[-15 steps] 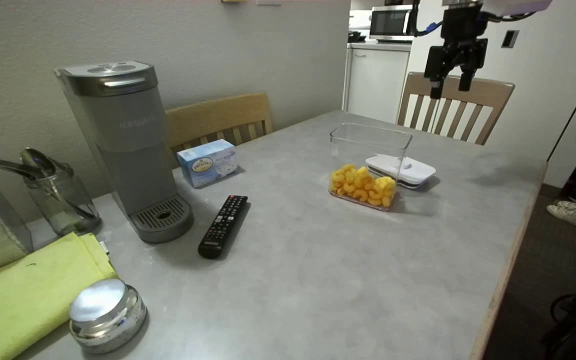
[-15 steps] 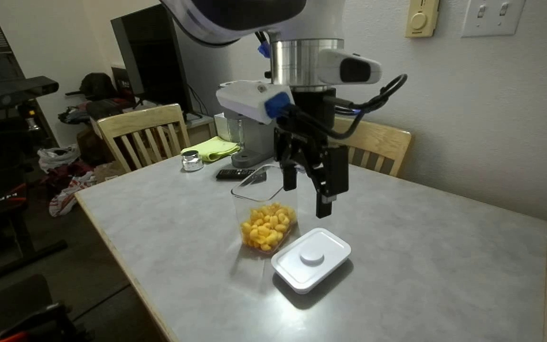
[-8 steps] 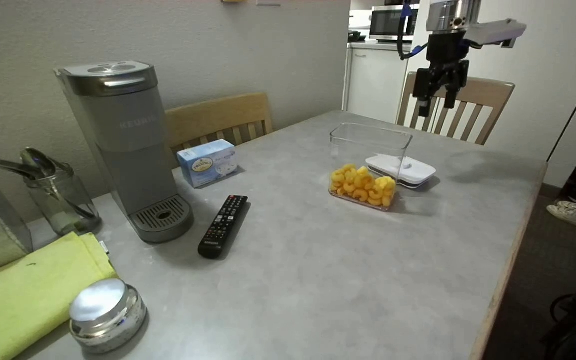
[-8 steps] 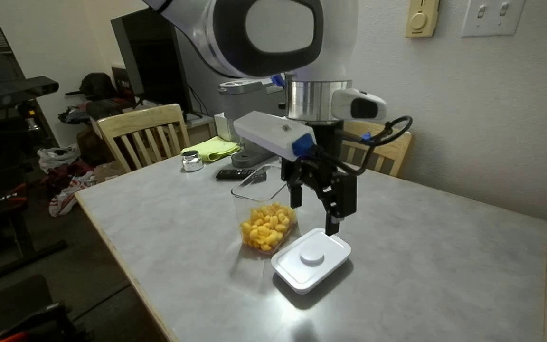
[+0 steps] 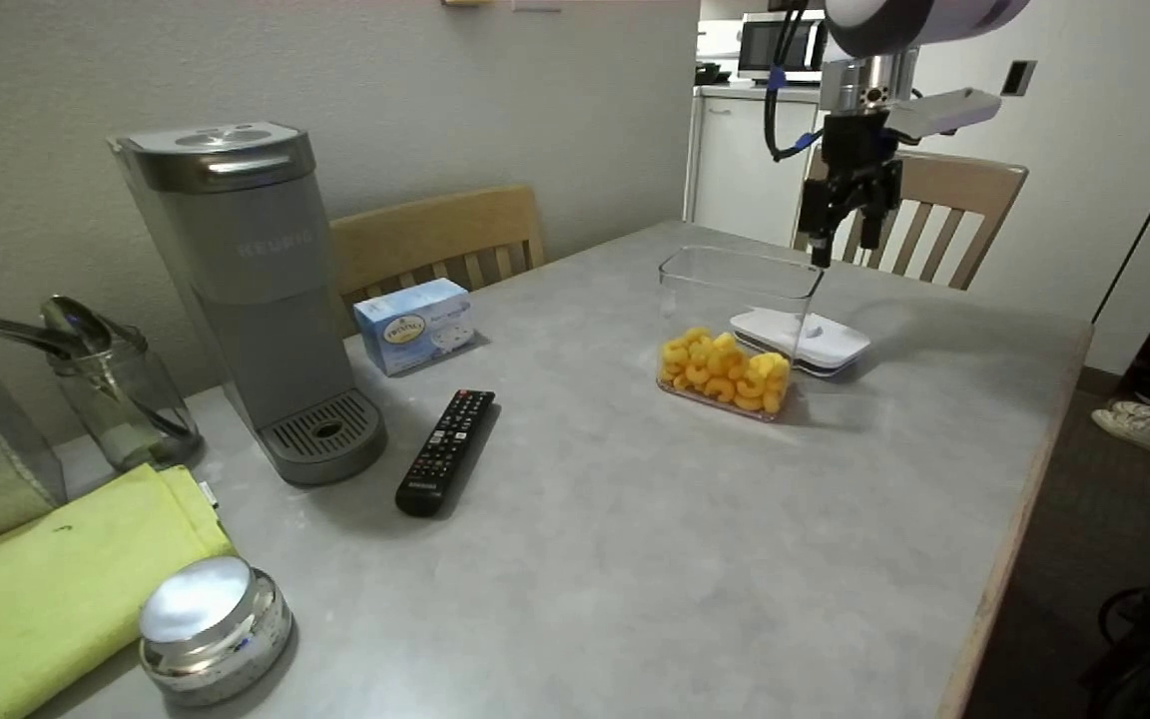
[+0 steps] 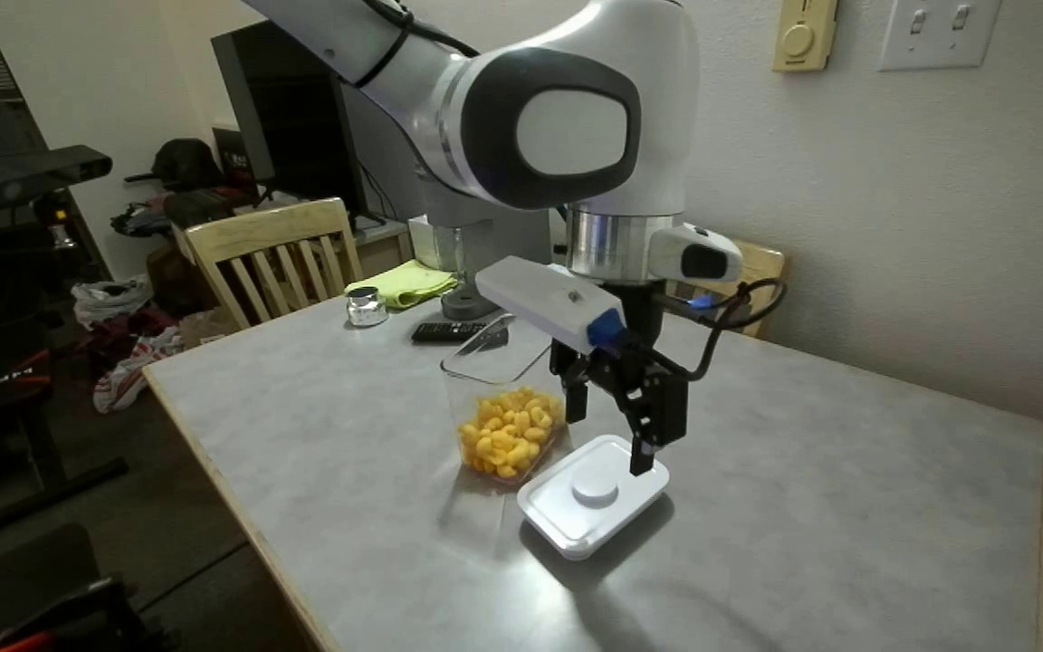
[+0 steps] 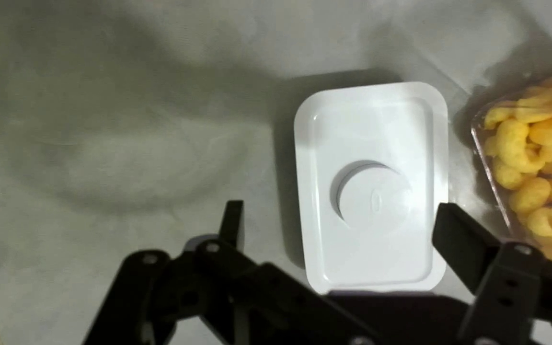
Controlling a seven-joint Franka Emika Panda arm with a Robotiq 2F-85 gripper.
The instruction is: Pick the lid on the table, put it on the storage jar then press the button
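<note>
Hanging tips-down from the arm (image 6: 571,131), the gripper (image 6: 609,444) — spread wide, holding nothing — hovers above the white lid (image 7: 372,146).

my wrist view's close, lookin down on lid (image 7: 376,143); both ext. views, further off, share jar (image 5: 710,305) from ~opp. ends of table (image 6: 802,507).

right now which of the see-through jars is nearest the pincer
The squarish storage jar with yellow pieces, beside the white lid; the glass jar of cutlery stands farther off, by the coffee machine.
</note>
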